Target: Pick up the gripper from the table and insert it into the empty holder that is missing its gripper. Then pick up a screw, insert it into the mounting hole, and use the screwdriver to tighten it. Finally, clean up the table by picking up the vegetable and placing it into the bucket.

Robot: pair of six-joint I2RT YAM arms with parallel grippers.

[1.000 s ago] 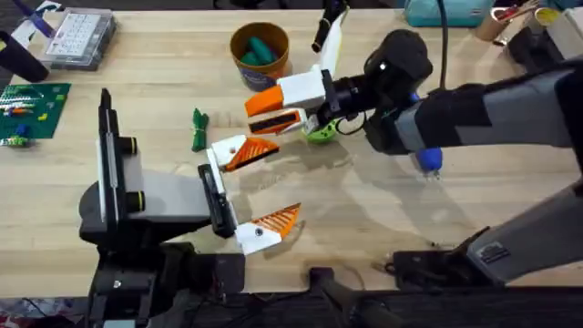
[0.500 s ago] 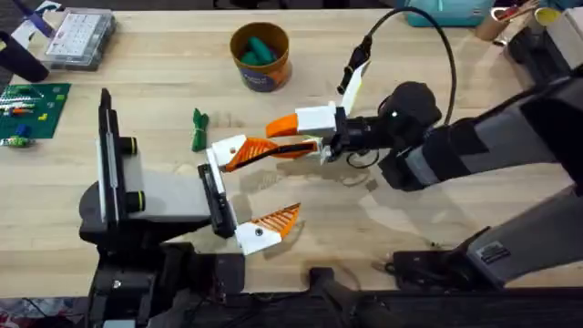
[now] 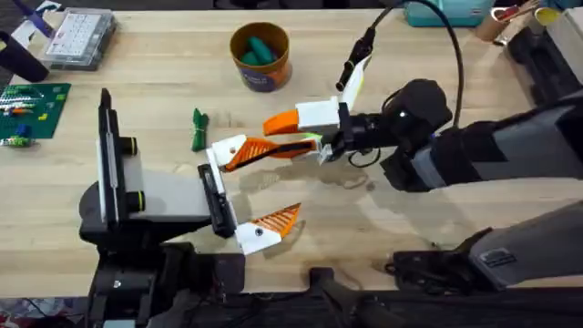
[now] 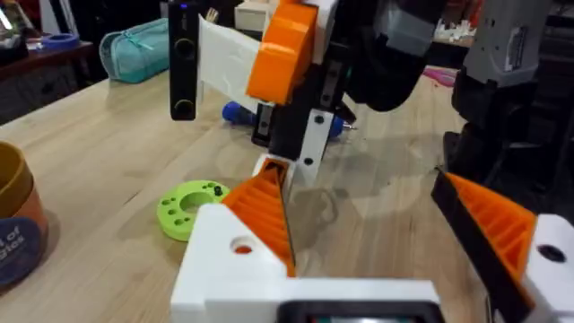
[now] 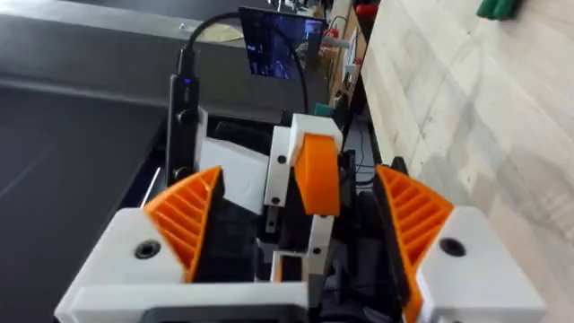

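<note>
Reaching in from the right edge of the overhead view, my right arm lies low across the table (image 3: 383,228) toward the middle. My claw (image 3: 271,137) is rolled on its side, one orange finger stacked above the other. It is open: in my wrist view the two pads stand wide apart with nothing pressed between them. My lower finger meets the tip of the gripper's orange wedge; I cannot tell whether it touches.

The gripper (image 3: 235,148) sits at the upper end of the holder's black bar (image 3: 214,196), left of centre, its wedge pointing right at me. A second piece like it sits at the bar's lower end. The vegetable (image 3: 198,129) lies just left of the gripper, on bare wood. The bucket (image 3: 260,55) stands at top centre with teal toys inside. In the left wrist view a lime disc (image 4: 193,208) lies at left, and the blue screwdriver (image 4: 238,112) lies farther back, behind my claw.

The surface is pale plank wood. A clear parts box (image 3: 77,36) and a green board (image 3: 32,105) sit at upper left, and a teal pouch (image 3: 446,11) at the top edge.

A second ago my claw was higher and farther left, over the lime disc, and the screwdriver showed beside my arm. Since half a second ago I have barely shifted. The gripper, vegetable and bucket have not moved.
</note>
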